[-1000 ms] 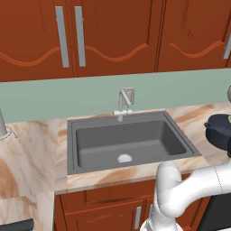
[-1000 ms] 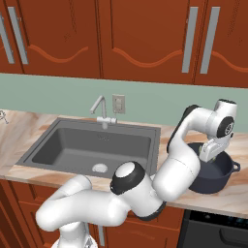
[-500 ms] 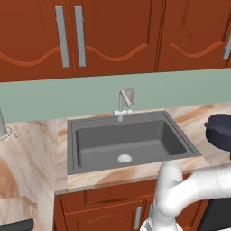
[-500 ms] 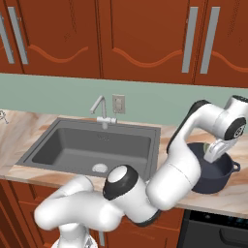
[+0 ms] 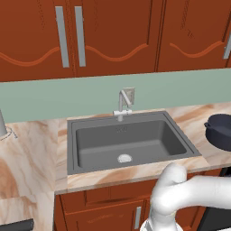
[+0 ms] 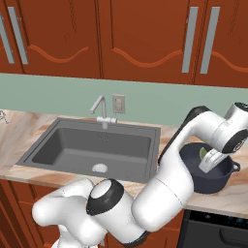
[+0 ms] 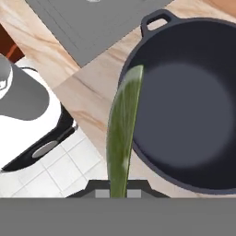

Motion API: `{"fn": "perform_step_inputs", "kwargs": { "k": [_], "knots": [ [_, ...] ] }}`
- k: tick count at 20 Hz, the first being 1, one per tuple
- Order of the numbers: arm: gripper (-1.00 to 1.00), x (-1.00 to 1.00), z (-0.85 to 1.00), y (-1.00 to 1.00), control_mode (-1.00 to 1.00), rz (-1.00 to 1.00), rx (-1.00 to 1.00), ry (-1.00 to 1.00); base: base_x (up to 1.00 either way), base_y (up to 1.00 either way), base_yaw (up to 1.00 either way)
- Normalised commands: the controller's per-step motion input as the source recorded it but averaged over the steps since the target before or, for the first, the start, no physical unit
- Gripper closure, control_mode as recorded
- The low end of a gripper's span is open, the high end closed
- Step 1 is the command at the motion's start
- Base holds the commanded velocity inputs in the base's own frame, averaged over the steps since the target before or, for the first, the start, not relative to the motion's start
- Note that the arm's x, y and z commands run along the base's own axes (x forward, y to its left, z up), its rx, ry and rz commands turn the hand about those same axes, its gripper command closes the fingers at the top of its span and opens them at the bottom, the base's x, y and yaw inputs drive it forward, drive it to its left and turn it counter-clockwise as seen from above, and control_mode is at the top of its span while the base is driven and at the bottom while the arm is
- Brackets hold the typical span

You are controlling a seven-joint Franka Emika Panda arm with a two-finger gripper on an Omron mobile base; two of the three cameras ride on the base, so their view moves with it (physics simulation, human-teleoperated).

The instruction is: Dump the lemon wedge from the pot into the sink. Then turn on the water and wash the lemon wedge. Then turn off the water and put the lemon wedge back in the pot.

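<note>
Your sink (image 6: 97, 145) sits empty at nine o'clock, the pot (image 6: 208, 172) on the counter (image 6: 38, 174) at three. Above its rim, your gripper (image 6: 209, 162) pinches the lemon wedge (image 7: 123, 133) tight between closed fingers.

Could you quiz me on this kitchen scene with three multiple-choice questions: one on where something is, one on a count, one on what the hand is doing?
1. Where is the pot?
A. In the sink
B. On the counter, right of the sink
C. On the floor

2. How many drains does the sink have?
A. One
B. Two
C. Three

3. What is the hand doing?
A. Turning the faucet
B. Hanging open
C. Gripping the lemon wedge

Answers: 1 B, it sits on the counter beside the basin; 2 A, one round drain shows; 3 C, the hand view shows the wedge pinched at the pot's rim.
</note>
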Motion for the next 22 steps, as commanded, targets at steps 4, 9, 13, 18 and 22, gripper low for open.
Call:
{"fn": "perform_step_inputs", "kwargs": {
  "k": [4,9,13,18,22],
  "knots": [
    [1.00,-0.29,0.46,0.72,-1.00,-0.02,-0.04,0.00,0.00,0.00,0.00],
    [1.00,-0.52,0.40,0.61,-1.00,-0.03,0.00,-0.08,0.00,0.00,0.00],
    [1.00,-0.65,0.16,0.78,-1.00,0.00,0.00,-0.10,0.00,0.00,0.00],
    [1.00,-0.45,0.04,1.00,-1.00,0.00,-0.03,-0.09,0.00,0.00,0.00],
    [1.00,-0.21,0.07,1.00,-1.00,0.00,-0.08,-0.06,0.00,0.00,0.00]
  ]
}}
